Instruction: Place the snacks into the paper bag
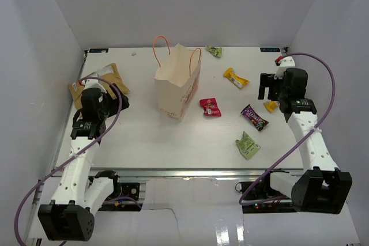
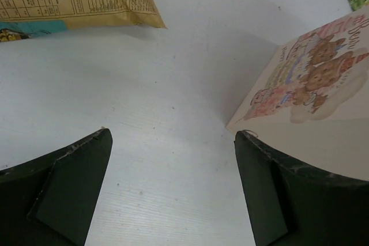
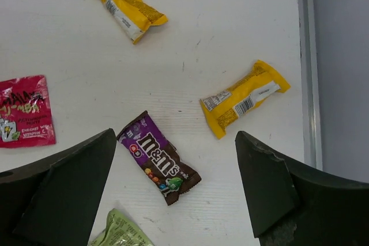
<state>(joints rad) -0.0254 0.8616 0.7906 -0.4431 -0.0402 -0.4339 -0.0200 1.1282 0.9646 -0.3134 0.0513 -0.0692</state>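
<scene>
Robotics lab cell: white table (image 1: 144,142) boxed in by plain white panels (image 1: 173,4); two arms (image 1: 311,142) mounted on a metal rail (image 1: 184,171); purple cables (image 1: 333,87) exposed.

A white table (image 1: 144,136) carries a paper bag (image 1: 177,84) standing upright near its middle. A tan chip bag (image 1: 112,74) lies flat at the far left. Just right of the paper bag lies a red packet (image 1: 210,107). Further right are a purple packet (image 1: 254,117), a yellow packet (image 1: 236,77) and a second yellow packet (image 1: 270,106). A green packet (image 1: 248,145) lies nearest, and another green packet (image 1: 214,50) lies at the far edge.
</scene>
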